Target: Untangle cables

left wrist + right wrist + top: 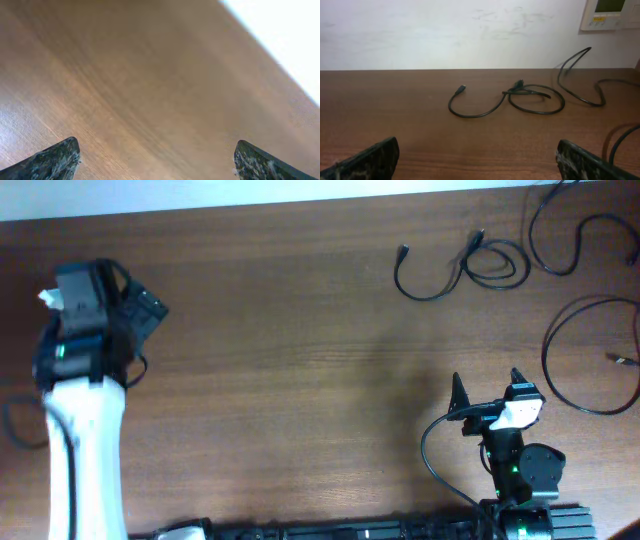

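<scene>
Left wrist shows just tabletop [150, 90]; right wrist faces the cables [512, 92].

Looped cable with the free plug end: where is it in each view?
Overhead: looped cable, upper right of centre, near the table's far edge.
Left wrist: not in it.
Right wrist: looped cable at centre of frame.
Shared landmark: table's far edge against white, in all three.

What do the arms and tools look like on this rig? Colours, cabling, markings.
On the left arm: long white link, black joint housing with a green light, black wiring alongside. On the right arm: mostly black, white block near the wrist, green light, black wire looping off its side. The left tool and right tool each have two pointed dark fingers, flecked whitish. No legible markings.
</scene>
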Action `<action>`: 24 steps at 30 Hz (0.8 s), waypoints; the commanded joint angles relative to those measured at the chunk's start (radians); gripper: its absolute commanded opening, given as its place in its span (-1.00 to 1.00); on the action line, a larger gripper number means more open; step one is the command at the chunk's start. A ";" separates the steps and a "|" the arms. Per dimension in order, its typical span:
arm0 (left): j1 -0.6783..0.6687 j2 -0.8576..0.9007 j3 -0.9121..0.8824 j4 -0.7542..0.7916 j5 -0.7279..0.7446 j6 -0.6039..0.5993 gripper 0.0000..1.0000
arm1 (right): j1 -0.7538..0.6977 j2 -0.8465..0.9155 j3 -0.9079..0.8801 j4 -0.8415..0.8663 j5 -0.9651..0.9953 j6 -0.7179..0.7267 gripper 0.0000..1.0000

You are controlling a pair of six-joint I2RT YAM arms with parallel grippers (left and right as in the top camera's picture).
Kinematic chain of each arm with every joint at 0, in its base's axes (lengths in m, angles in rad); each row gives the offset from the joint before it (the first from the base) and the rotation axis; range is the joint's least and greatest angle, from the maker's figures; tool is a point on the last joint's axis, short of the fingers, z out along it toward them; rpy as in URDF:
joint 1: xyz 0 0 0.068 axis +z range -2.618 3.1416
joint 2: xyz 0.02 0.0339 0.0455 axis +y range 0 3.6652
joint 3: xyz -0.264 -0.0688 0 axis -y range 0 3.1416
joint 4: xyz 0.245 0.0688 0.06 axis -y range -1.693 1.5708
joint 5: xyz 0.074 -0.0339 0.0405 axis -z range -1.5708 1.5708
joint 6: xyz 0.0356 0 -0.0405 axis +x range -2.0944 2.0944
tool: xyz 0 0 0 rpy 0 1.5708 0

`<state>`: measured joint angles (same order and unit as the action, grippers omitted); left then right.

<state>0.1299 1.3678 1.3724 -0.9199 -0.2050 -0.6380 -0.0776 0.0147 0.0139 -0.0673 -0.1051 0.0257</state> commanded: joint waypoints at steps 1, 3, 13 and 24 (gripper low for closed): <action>-0.041 -0.254 -0.037 -0.024 0.007 0.005 0.97 | 0.005 -0.011 -0.008 -0.003 0.012 0.006 0.97; -0.090 -0.391 -0.107 -0.022 0.002 0.069 0.97 | 0.005 -0.011 -0.008 -0.003 0.012 0.006 0.97; -0.134 -1.154 -0.998 0.541 0.027 0.303 0.98 | 0.005 -0.011 -0.008 -0.003 0.012 0.006 0.98; 0.013 -1.363 -1.363 0.836 0.217 0.722 0.98 | 0.005 -0.011 -0.008 -0.003 0.012 0.006 0.97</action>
<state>0.1299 0.0147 0.0185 -0.0853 -0.0563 -0.0399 -0.0776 0.0101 0.0128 -0.0669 -0.1013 0.0261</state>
